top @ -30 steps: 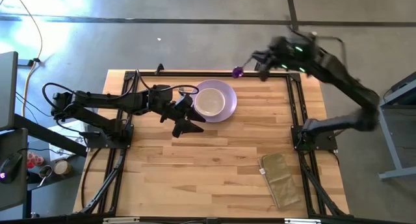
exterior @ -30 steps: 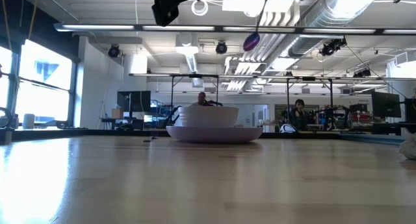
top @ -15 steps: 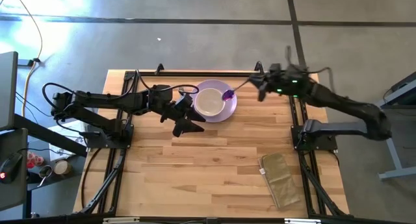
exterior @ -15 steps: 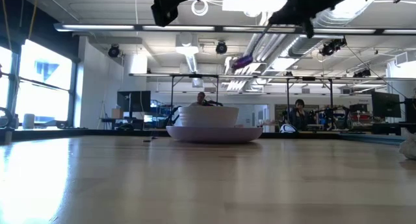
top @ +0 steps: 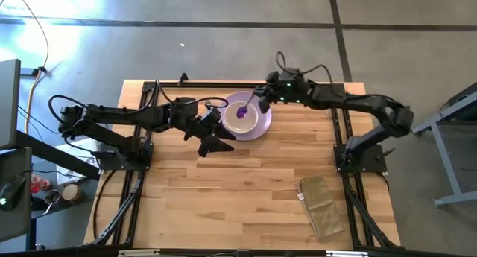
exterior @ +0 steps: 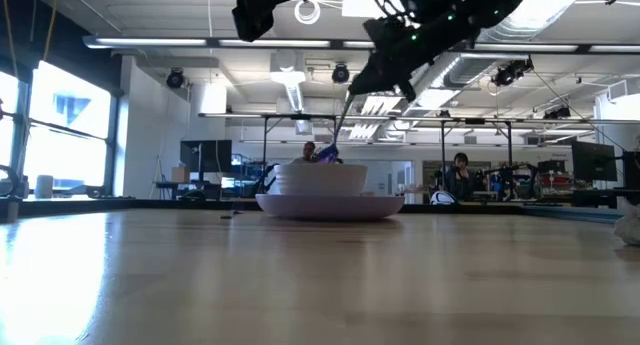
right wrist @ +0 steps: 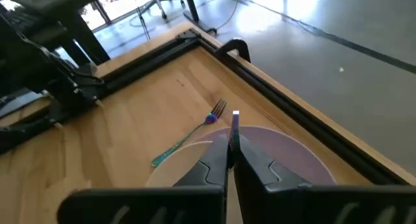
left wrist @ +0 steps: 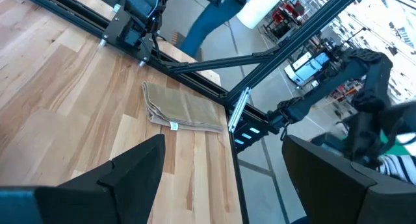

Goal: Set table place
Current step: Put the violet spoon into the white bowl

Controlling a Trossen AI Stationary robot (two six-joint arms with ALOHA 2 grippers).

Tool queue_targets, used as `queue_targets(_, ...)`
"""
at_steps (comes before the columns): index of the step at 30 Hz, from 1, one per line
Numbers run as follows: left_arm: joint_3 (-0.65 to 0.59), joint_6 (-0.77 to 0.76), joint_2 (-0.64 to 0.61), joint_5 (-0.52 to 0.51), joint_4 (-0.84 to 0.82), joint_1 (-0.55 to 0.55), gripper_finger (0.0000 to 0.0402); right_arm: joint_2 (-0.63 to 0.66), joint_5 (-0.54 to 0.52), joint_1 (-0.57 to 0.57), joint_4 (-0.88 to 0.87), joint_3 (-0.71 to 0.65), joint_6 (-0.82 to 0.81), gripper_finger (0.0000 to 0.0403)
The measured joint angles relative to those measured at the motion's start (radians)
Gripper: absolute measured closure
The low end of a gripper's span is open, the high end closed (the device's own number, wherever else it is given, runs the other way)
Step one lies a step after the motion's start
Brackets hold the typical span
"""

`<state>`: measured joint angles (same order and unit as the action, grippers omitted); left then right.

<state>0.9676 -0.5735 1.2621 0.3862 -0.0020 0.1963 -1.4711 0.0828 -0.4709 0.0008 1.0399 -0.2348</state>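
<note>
In the right wrist view, we see the right claw [right wrist: 230, 160] hiding most of the spoon [right wrist: 234, 122] and bowl. The fork [right wrist: 188, 134] handle runs behind the plate [right wrist: 296, 149] rim. The cloth [top: 323, 205] nearly reaches the tabletop [top: 246, 182] edge.

I count one table [top: 223, 190] under me. On it sits one plate [top: 259, 124], and in that plate one bowl [top: 243, 123]. One spoon [top: 243, 113] dips into the bowl, pinched in my right gripper [top: 262, 98]. One fork [right wrist: 188, 134] lies on the wood beside the plate. One cloth [top: 321, 205] lies folded near a corner. I have two arms, so two grippers; the left gripper [top: 214, 133] holds nothing.
</note>
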Motion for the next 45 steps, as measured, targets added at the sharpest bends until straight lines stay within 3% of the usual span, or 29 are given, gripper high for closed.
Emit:
queue_targets(10, 0.0, 0.0, 0.0, 0.0, -0.001, 0.0, 0.0103, -0.139, 0.002, 0.0, 0.033, 0.009, -0.019, 0.0403)
queue_targets(30, 0.0, -0.01, 0.0, 0.006, 0.0, 0.0, 0.0103, -0.158, -0.003, -0.007, -0.008, 0.01, -0.003, 0.04)
queue_targets(45, 0.0, -0.009, 0.0, 0.006, 0.0, 0.0, 0.0103, -0.135, -0.031, -0.009, -0.065, 0.02, 0.038, 0.0265)
